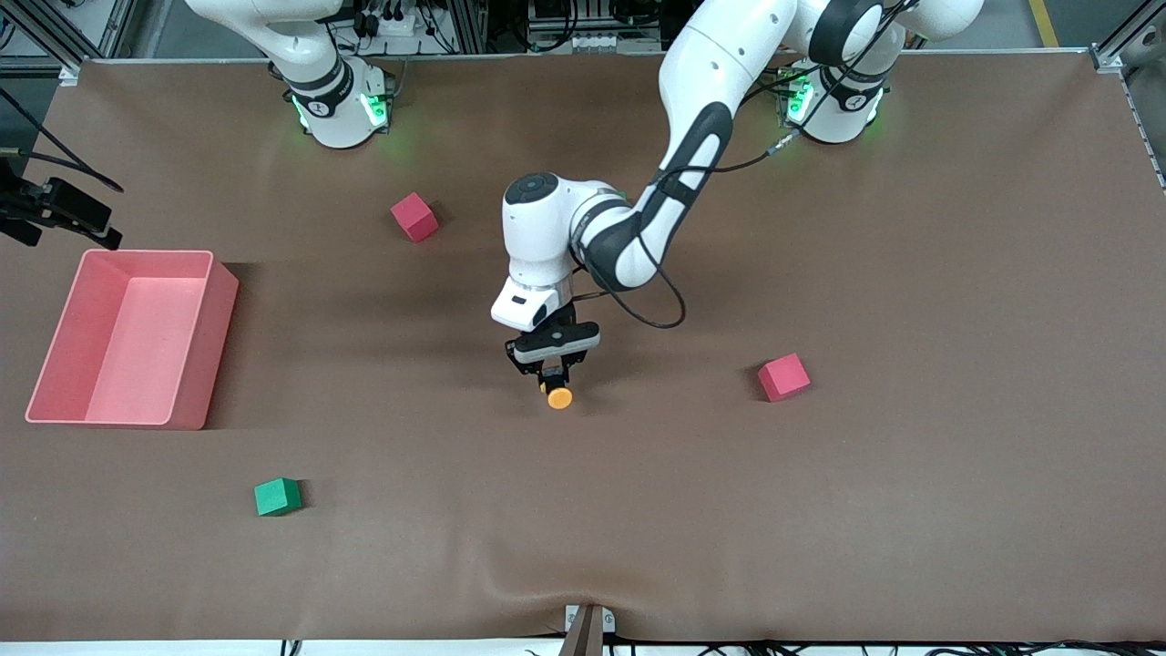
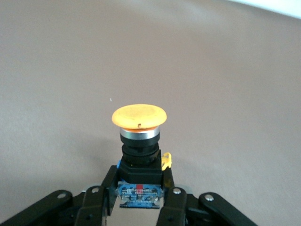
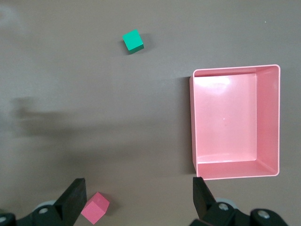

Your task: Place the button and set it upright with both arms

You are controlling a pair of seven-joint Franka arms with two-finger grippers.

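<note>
The left gripper [image 1: 553,375] is closed on the button [image 1: 558,396], pinching the black body while the orange cap projects clear of the fingertips. In the left wrist view the fingers [image 2: 96,200] clamp the lower block only, which leaves the cap and collar free; this grip looks chosen so the part can be set down or handed over without touching the cap. The button is held low over the middle of the table [image 1: 638,510], cap pointing toward 6 o'clock in the front view, so it appears to lie on its side rather than upright. It does not touch the surface.

The right gripper [image 3: 136,197] stands fully open and holds nothing. It waits high over the right arm's end of the table, looking down on the pink bin [image 3: 235,123], the green cube [image 3: 133,41] and one red cube [image 3: 95,207].

From the button in the front view, the second red cube [image 1: 783,376] lies at 3 o'clock, the green cube at 8 o'clock, the bin at 9 o'clock.

Judgement: the uprighting step is not yet done; the second arm is likely needed to turn the part
</note>
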